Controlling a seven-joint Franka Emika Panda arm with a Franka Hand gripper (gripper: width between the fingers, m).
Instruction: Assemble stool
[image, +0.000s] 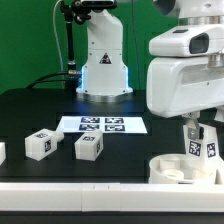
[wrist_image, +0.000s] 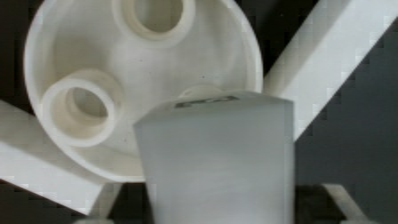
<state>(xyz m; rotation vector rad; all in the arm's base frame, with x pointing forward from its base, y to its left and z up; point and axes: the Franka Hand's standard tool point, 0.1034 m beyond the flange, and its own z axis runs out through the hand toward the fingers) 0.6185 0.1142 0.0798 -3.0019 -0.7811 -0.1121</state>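
Observation:
My gripper (image: 201, 140) is shut on a white block leg (image: 203, 147) with black-and-white tags and holds it upright in the round white seat (image: 170, 170) at the exterior view's lower right. In the wrist view the leg (wrist_image: 217, 150) fills the middle between my fingers (wrist_image: 114, 208), over the seat (wrist_image: 107, 50). The seat shows two round sockets, one (wrist_image: 80, 108) close beside the leg's end. Two loose tagged legs (image: 41, 144) (image: 89, 146) lie on the black table at the left.
The marker board (image: 103, 124) lies mid-table in front of the arm's base (image: 104, 70). Part of another white block (image: 2, 152) shows at the left edge. A long white rail (image: 80, 188) runs along the table's front. White rails (wrist_image: 338, 60) flank the seat.

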